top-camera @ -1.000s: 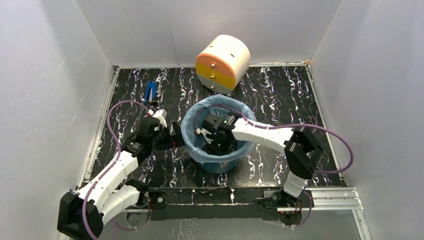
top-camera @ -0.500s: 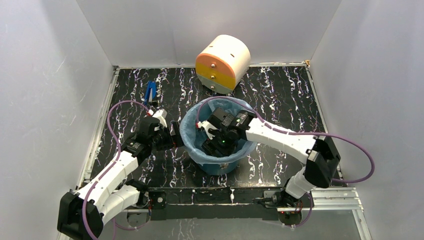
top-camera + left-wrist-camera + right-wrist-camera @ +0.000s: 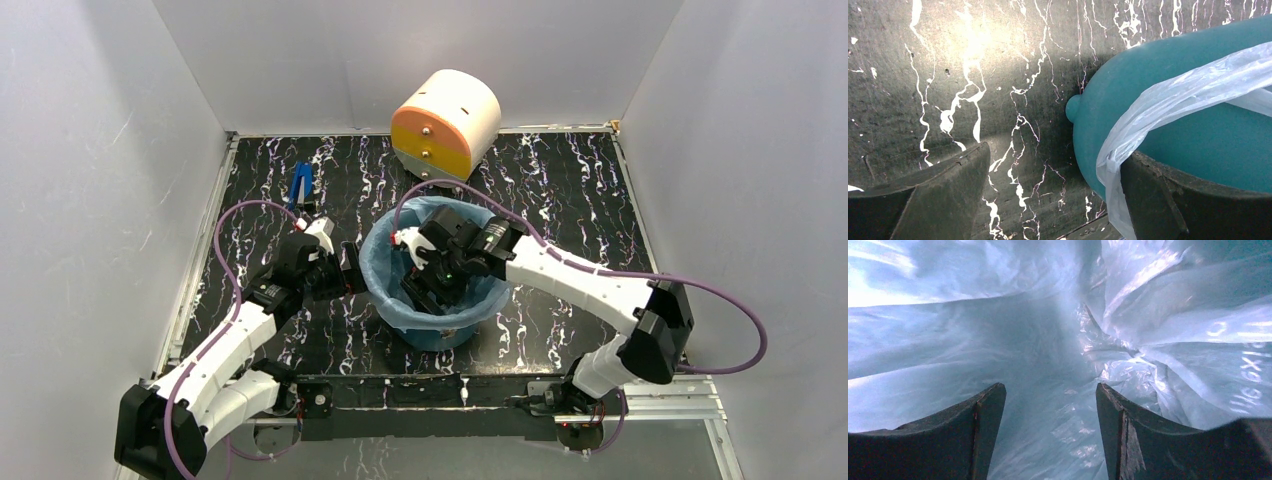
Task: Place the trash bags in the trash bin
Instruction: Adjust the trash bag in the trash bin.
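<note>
Top external shows the right gripper [image 3: 428, 290] plunged down inside the teal trash bin [image 3: 445, 335], and the light-blue trash bag [image 3: 385, 265] is lining that bin, its hem folded out over the rim. The left gripper [image 3: 352, 268] hangs at the bin's left side, low over the table [image 3: 560, 190], well clear of the cream-and-orange drum [image 3: 446, 125] at the back. Left wrist view: jaws spread wide, gripping nothing, with the bag's edge draped over the teal rim just beside one finger; whether it touches, I cannot tell. Right wrist view: jaws parted, crinkled film with white lettering all round them and none of it pinched. So the bag looks mostly seated, and the danger now is undoing that. The film is thin and clingy; if it catches on a finger as the right arm lifts, it could drag the whole lining up and out. On the left, a push against that light bucket could slide or tip it, and a careless close could tug the hem off the rim.
</note>
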Available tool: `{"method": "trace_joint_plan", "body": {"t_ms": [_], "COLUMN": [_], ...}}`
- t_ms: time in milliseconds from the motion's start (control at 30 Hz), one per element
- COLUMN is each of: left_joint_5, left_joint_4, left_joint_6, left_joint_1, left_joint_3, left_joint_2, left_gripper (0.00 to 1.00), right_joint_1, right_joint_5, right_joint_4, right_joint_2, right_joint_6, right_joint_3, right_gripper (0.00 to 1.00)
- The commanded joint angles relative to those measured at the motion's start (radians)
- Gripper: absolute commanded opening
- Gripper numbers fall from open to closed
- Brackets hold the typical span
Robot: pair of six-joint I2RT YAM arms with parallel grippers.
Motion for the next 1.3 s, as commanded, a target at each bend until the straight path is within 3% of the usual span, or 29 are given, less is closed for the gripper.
{"method": "trace_joint_plan", "body": {"t_ms": [0, 267, 367, 467, 600, 667, 733, 800, 933, 1067, 1133, 1267], "left_joint_5": [0.003, 0.000, -0.001, -0.003, -0.011, -0.013, -0.014, -0.009, -0.006, 0.001, -0.002, 0.005], "left_joint_4": [-0.003, -0.003, -0.004, -0.005, -0.007, -0.005, -0.001, -0.001, -0.002, 0.000, -0.003, -0.009], "left_joint_6": [0.008, 0.011, 0.012, 0.014, 0.010, 0.005, 0.002, 0.003, 0.008, 0.003, 0.006, 0.008], "left_joint_1": [0.001, 0.000, 0.001, 0.001, 0.001, 0.001, 0.001, 0.001, 0.000, 0.000, 0.001, 0.001], "left_joint_3": [0.038, 0.031, 0.030, 0.030, 0.028, 0.026, 0.025, 0.028, 0.026, 0.027, 0.030, 0.029], "left_joint_2": [-0.014, -0.012, -0.012, -0.014, -0.017, -0.017, -0.015, -0.012, -0.010, -0.004, -0.010, -0.010], "left_gripper": [0.95, 0.95, 0.94, 0.95, 0.95, 0.95, 0.94, 0.95, 0.95, 0.94, 0.95, 0.94], "right_joint_1": [0.002, 0.002, 0.002, 0.002, 0.001, 0.002, -0.001, -0.025, -0.137, -0.282, -0.422, -0.891], "right_joint_5": [0.086, 0.158, 0.389, 0.705, 0.909, 1.038, 1.249, 1.317, 1.240, 1.077, 0.880, 0.301], "right_joint_4": [0.003, 0.118, 0.194, 0.310, 0.420, 0.389, 0.244, 0.183, 0.177, 0.117, 0.165, 0.208], "right_joint_2": [-0.091, -0.227, -0.322, -0.469, -0.601, -0.609, -0.585, -0.577, -0.611, -0.545, -0.525, -0.473], "right_joint_6": [-0.013, 0.029, 0.065, 0.092, 0.115, 0.169, 0.285, 0.295, 0.311, 0.362, 0.344, 0.351], "right_joint_3": [0.098, 0.129, 0.116, 0.027, -0.069, -0.070, -0.053, -0.039, -0.041, -0.073, -0.120, -0.196], "right_gripper": [0.77, 0.79, 0.82, 0.98, 0.99, 0.99, 0.99, 0.99, 0.99, 0.99, 0.99, 0.99]}}
